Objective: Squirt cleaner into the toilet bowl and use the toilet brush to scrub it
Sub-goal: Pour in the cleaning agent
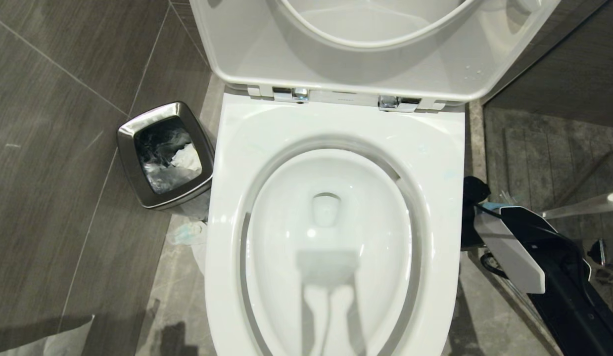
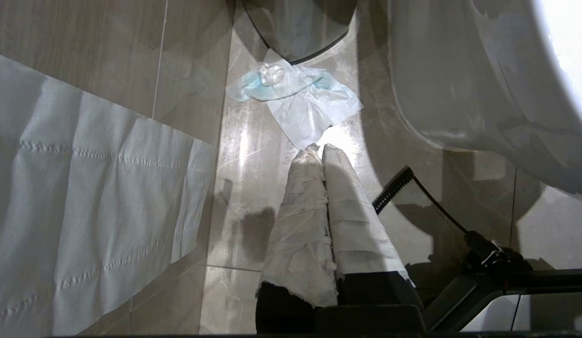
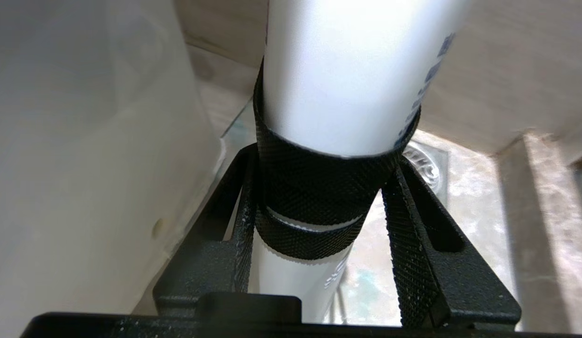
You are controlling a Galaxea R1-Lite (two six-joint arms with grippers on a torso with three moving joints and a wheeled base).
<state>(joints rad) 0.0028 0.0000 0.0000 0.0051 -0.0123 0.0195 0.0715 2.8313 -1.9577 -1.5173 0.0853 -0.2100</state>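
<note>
The white toilet bowl (image 1: pixel 435 163) fills the middle of the head view, seat and lid raised; its water (image 1: pixel 326 210) looks clear. To its right, low by the floor, my right gripper (image 1: pixel 477 198) is shut on a white bottle (image 3: pixel 347 70) with blue print and black knurled bands; both black fingers (image 3: pixel 413 225) press on the bands, seen in the right wrist view with the gripper (image 3: pixel 323 159). The toilet brush's pale handle (image 1: pixel 583 206) slants at the far right, untouched. My left gripper (image 2: pixel 317 148), wrapped in white tape, hangs shut and empty over the floor beside the bowl's outer wall (image 2: pixel 460 70).
A square steel waste bin (image 1: pixel 133 148) with a liner stands left of the toilet. Crumpled tissue (image 2: pixel 295 94) lies on the tiles near it, and a long paper sheet (image 2: pixel 84 188) hangs further left. A floor drain (image 3: pixel 424 164) sits beyond the bottle.
</note>
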